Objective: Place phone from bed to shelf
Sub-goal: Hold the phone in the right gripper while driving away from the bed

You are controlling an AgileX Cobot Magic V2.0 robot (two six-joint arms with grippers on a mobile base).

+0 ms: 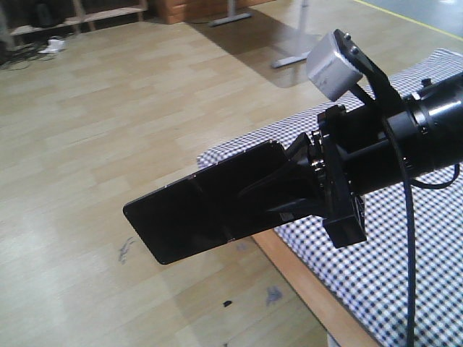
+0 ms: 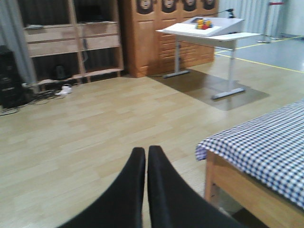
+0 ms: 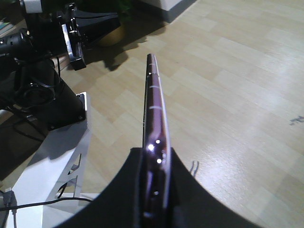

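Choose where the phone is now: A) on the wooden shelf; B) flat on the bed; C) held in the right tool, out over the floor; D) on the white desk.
C: the phone is clamped edge-on in the right tool, jutting past the bed edge above the floor.

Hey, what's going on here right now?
The right gripper is shut on the thin glossy black smartphone, holding it in the air over the wooden floor, clear of the bed with the black-and-white gingham sheet. The left gripper is shut and empty. The light wooden shelving unit stands across the room, so the phone isn't placed yet.
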